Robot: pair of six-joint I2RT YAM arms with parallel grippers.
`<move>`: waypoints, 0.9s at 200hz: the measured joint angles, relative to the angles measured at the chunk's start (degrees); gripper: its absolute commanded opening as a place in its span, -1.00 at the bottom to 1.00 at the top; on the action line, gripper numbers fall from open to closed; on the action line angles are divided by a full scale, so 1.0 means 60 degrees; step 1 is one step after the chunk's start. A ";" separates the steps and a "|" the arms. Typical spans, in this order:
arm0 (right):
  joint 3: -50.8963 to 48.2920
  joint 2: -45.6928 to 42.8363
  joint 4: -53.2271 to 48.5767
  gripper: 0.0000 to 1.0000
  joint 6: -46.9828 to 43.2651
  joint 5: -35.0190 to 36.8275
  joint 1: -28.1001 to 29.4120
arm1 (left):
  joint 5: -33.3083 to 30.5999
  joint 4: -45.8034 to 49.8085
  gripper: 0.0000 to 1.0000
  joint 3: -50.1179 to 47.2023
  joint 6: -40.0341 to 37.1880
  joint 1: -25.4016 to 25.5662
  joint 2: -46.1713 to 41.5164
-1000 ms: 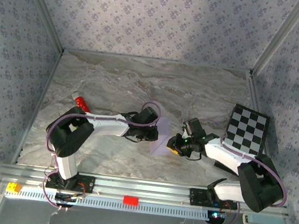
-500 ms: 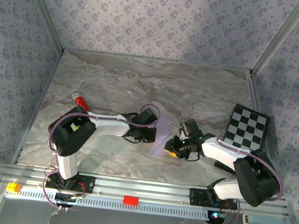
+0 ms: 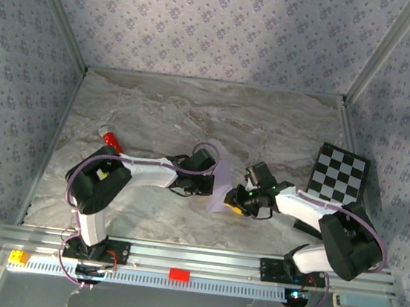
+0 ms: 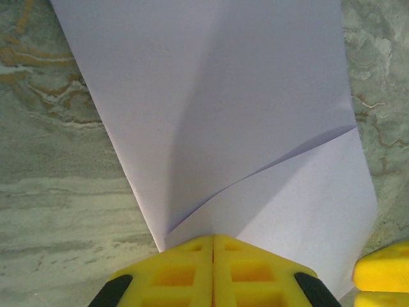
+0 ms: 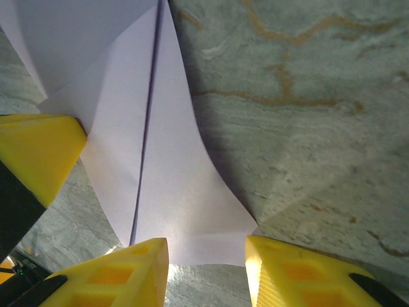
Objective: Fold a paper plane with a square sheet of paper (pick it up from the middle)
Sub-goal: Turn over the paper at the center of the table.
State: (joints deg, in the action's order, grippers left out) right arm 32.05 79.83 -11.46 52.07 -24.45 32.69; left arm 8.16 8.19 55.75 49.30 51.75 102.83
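Left pincer (image 4: 213, 238) clenched on creased smooth lilac paper (image 4: 217, 96); right pincer (image 5: 205, 246) released, astride its edge.

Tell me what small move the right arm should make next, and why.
Probably ease the right gripper forward a little. It stands open, the edge of the lilac paper sheet just reaching between the fingertips, while the left gripper is shut on the sheet's opposite edge; a deeper bite should come before closing.

The square sheet of paper (image 4: 255, 96) looked thin, matt and smooth; the yellow fingers (image 4: 172, 278) were moulded plastic, the marbled tabletop (image 5: 307, 96) smooth, faintly glossy.
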 measured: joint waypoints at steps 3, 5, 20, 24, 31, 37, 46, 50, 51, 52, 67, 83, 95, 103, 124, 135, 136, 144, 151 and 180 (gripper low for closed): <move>0.0000 0.0018 0.0055 -0.21 0.0004 -0.0018 0.0000 | 0.0000 0.0000 -0.85 0.0000 0.0000 0.0000 0.0000; 0.0000 0.0033 0.0098 -0.21 0.0004 -0.0036 0.0000 | 0.0004 0.0000 -0.86 0.0000 0.0007 0.0000 0.0000; 0.0000 0.0138 0.0481 -0.15 0.0033 -0.0164 0.0011 | 0.0000 0.0004 -0.86 0.0000 0.0033 0.0000 0.0000; 0.0000 0.0160 0.0590 -0.15 0.0044 -0.0182 0.0018 | 0.0000 0.0004 -0.87 0.0000 0.0033 0.0000 0.0000; 0.0000 0.0208 0.0787 -0.15 0.0047 -0.0215 0.0018 | 0.0000 0.0004 -0.87 0.0000 0.0036 0.0000 0.0000; 0.0000 0.0240 0.0922 -0.15 0.0051 -0.0233 0.0018 | 0.0000 0.0004 -0.86 0.0000 0.0036 0.0000 0.0000; 0.0000 0.0302 0.1086 -0.14 0.0047 -0.0251 0.0015 | 0.0000 0.0004 -0.87 0.0000 0.0036 0.0000 0.0000; 0.0000 0.0324 0.1137 -0.14 0.0047 -0.0251 0.0015 | 0.0000 0.0004 -0.87 0.0000 0.0036 0.0000 0.0000; 0.0004 0.0335 0.1155 -0.14 0.0047 -0.0251 0.0011 | 0.0000 0.0004 -0.86 0.0000 0.0036 0.0000 0.0000; 0.0004 0.0339 0.1162 -0.14 0.0047 -0.0251 0.0011 | 0.0000 0.0007 -0.86 0.0000 0.0036 0.0000 0.0000; 0.0022 0.0433 0.1326 -0.14 0.0036 -0.0306 -0.0029 | 0.0000 0.0007 -0.87 0.0000 0.0036 0.0000 0.0000; 0.0080 0.0594 0.1526 -0.13 0.0029 -0.0452 -0.0120 | 0.0000 0.0007 -0.87 0.0000 0.0036 0.0000 0.0000; 0.0149 0.0747 0.1665 -0.13 0.0007 -0.0608 -0.0222 | 0.0000 0.0011 -0.87 0.0000 0.0036 0.0000 0.0000; 0.0200 0.0834 0.1738 -0.13 -0.0004 -0.0670 -0.0288 | 0.0000 0.0011 -0.87 0.0000 0.0036 0.0000 0.0000; 0.0310 0.0951 0.1851 -0.13 -0.0106 -0.0831 -0.0495 | -0.0004 0.0015 -0.87 0.0004 0.0036 0.0000 0.0000; 0.0357 0.0994 0.1916 -0.13 -0.0153 -0.0925 -0.0616 | -0.0004 0.0011 -0.87 0.0004 0.0036 0.0000 0.0000; 0.0364 0.1002 0.1923 -0.13 -0.0153 -0.0936 -0.0630 | -0.0004 0.0011 -0.87 0.0004 0.0036 0.0000 0.0000; 0.0401 0.1035 0.1967 -0.13 -0.0189 -0.1016 -0.0718 | -0.0004 0.0011 -0.87 0.0004 0.0036 0.0000 0.0000; 0.0437 0.1064 0.1996 -0.14 -0.0237 -0.1086 -0.0790 | 0.0000 0.0015 -0.87 0.0004 0.0036 0.0000 0.0000; 0.0616 0.1319 0.2218 -0.17 -0.0382 -0.1450 -0.1013 | 0.0000 0.0004 -0.87 0.0004 0.0036 0.0000 0.0004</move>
State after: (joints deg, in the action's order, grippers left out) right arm 35.75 87.74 1.85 49.78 -33.15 26.61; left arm 8.16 8.21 55.77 49.52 51.75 102.85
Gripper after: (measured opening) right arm 0.423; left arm 0.066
